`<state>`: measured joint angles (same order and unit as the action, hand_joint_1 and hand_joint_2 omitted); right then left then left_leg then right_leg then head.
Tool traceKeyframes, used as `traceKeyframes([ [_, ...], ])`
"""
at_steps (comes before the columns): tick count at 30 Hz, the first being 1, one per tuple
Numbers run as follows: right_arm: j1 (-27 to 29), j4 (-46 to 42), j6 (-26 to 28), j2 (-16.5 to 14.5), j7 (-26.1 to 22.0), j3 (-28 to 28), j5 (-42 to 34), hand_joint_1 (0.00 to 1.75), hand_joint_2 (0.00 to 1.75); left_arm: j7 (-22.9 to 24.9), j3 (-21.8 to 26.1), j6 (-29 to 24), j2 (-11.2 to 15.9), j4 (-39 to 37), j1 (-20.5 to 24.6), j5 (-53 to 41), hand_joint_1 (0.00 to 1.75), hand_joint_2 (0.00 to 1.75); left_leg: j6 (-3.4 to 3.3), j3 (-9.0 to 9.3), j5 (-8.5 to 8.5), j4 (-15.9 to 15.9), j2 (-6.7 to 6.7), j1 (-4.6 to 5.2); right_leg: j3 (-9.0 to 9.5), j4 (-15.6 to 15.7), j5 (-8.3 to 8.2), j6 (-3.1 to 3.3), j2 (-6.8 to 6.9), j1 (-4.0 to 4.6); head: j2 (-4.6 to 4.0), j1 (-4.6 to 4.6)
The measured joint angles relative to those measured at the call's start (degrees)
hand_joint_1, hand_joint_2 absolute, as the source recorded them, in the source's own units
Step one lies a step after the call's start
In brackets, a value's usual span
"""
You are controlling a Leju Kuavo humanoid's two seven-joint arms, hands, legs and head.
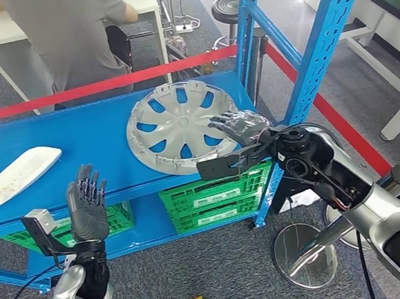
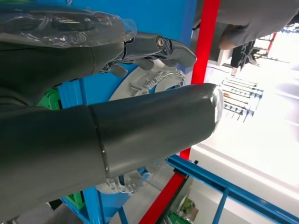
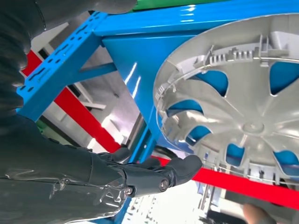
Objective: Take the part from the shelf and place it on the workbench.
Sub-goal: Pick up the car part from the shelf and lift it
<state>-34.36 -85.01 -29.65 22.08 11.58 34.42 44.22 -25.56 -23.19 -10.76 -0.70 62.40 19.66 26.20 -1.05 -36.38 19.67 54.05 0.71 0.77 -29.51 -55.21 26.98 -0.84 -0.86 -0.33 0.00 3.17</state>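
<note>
A silver wheel cover (image 1: 180,127) lies flat on the blue shelf (image 1: 76,131), right of its middle. My right hand (image 1: 240,127) hovers over the cover's right rim, fingers stretched out and holding nothing. The right wrist view shows the cover (image 3: 239,107) inner side up, with the right hand (image 3: 105,177) a short gap away from its rim. My left hand (image 1: 87,203) is raised in front of the shelf's front edge, left of the cover, fingers spread upward and empty. In the left wrist view the left hand (image 2: 105,140) is in front of the cover (image 2: 151,81).
A long white part (image 1: 17,174) lies at the shelf's left end. Green crates (image 1: 217,196) sit on the lower level. A blue upright (image 1: 316,57) stands beside my right arm. Red barrier tape (image 1: 104,84) runs behind the shelf, with a person (image 1: 74,35) beyond it.
</note>
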Motion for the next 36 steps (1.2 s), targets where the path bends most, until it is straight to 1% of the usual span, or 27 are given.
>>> traceKeyframes([
  [3,-0.2,0.2,1.2,0.0,-1.8,0.2,0.6,0.00,1.75,-0.3,0.1,0.7,0.0,0.0,0.1,-0.2,0.00,0.00,0.00,-0.01,0.00,0.0,0.01,0.00,0.01,0.0,0.00,0.00,0.01,0.00,0.00,-0.01],
  [8,-1.0,2.9,3.9,-0.2,-7.2,1.0,0.7,0.00,1.75,-0.6,0.2,1.6,0.0,0.0,0.4,-0.5,0.00,0.00,0.00,-0.01,0.00,0.0,0.04,0.00,0.02,0.0,0.00,0.00,0.02,0.00,0.00,0.00],
  [15,-3.5,13.3,10.2,-1.6,-15.5,2.7,1.5,0.00,1.75,-1.4,0.2,2.3,-0.1,0.0,1.0,-0.4,0.00,0.00,0.00,-0.02,0.00,0.0,0.10,0.00,0.02,0.0,0.00,0.00,0.05,0.02,0.00,-0.01],
  [19,-6.0,20.5,13.3,-2.2,-19.0,3.7,2.6,0.00,1.75,-2.2,0.2,3.5,-0.2,-0.2,1.2,-0.2,0.00,0.00,0.00,-0.03,0.00,0.0,0.10,0.00,0.02,0.0,0.00,0.00,0.06,0.02,0.00,0.00],
  [26,-8.7,28.9,14.3,-3.2,-20.2,5.1,3.3,0.00,1.75,-2.5,0.2,3.9,-0.5,-0.6,1.5,-0.1,0.00,0.00,0.00,-0.03,0.00,0.0,0.10,0.00,0.01,0.0,0.00,0.00,0.08,0.01,0.00,0.01],
  [36,-9.3,33.7,14.6,-4.0,-20.4,6.0,3.3,0.00,1.75,-2.5,0.2,3.9,-0.6,-1.0,1.7,-0.1,0.00,0.00,0.00,-0.03,0.00,0.0,0.09,0.00,0.00,0.0,0.00,0.00,0.08,0.02,0.00,-0.01],
])
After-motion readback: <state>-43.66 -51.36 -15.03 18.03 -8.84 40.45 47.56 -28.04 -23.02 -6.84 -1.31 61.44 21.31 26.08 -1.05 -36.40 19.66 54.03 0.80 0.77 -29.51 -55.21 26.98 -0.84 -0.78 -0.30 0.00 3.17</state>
